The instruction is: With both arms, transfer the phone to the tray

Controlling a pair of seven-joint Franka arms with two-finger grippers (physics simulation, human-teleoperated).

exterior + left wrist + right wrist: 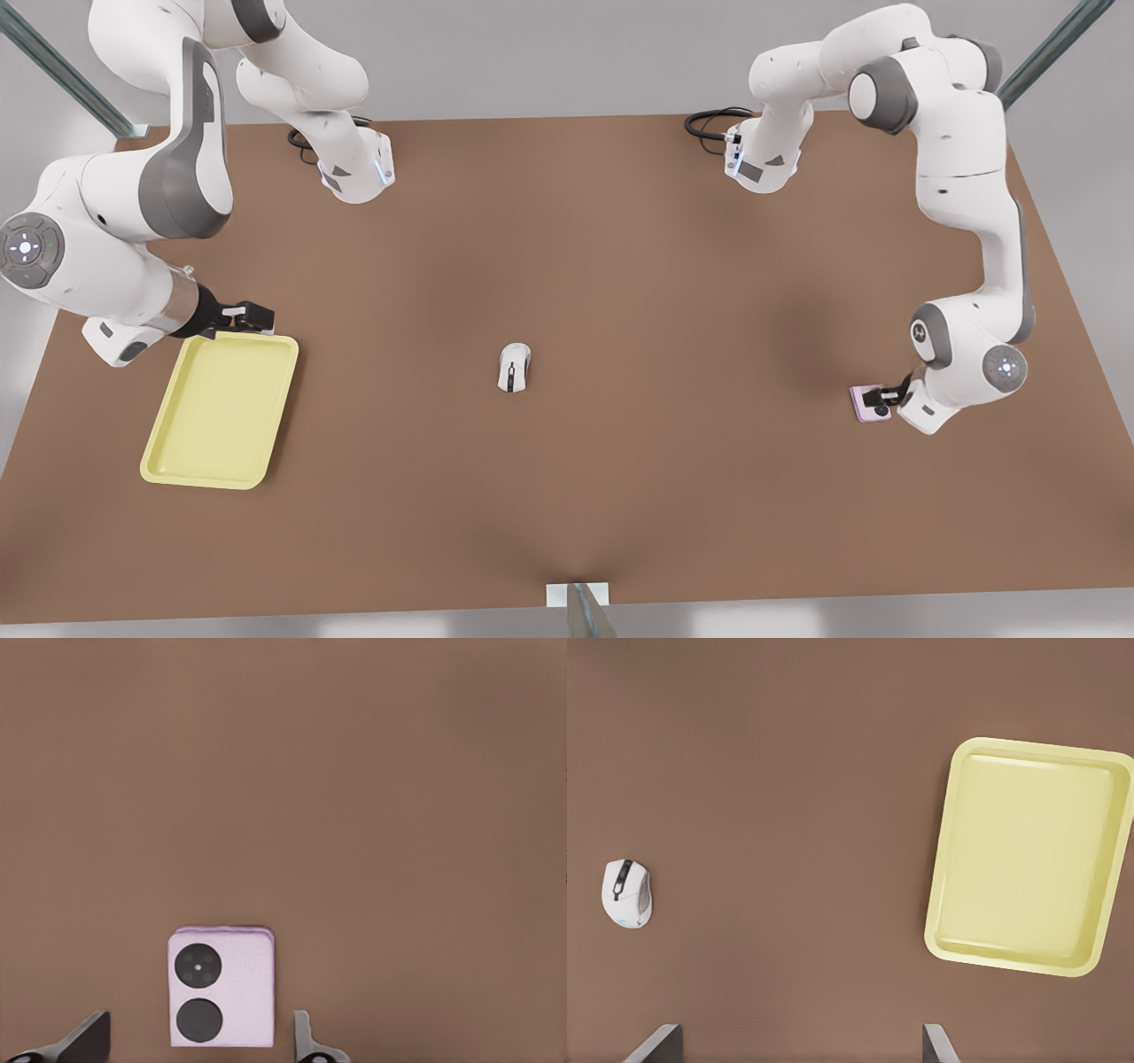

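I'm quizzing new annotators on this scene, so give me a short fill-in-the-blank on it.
1. The left gripper hangs open over the ____, which lies flat on the table.
2. The pale yellow tray holds ____.
3. Between tray and phone lies a white ____.
4. The right gripper, open, hovers by the ____ corner.

Missing: phone; nothing; mouse; tray's

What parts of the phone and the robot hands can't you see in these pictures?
- Phone, front view: its right side is partly covered by the left gripper above it.
- Phone, left wrist view: its underside faces the table; whether the fingers touch it can't be told.
- Right gripper, front view: by the tray rim, too small and dark to judge its opening.
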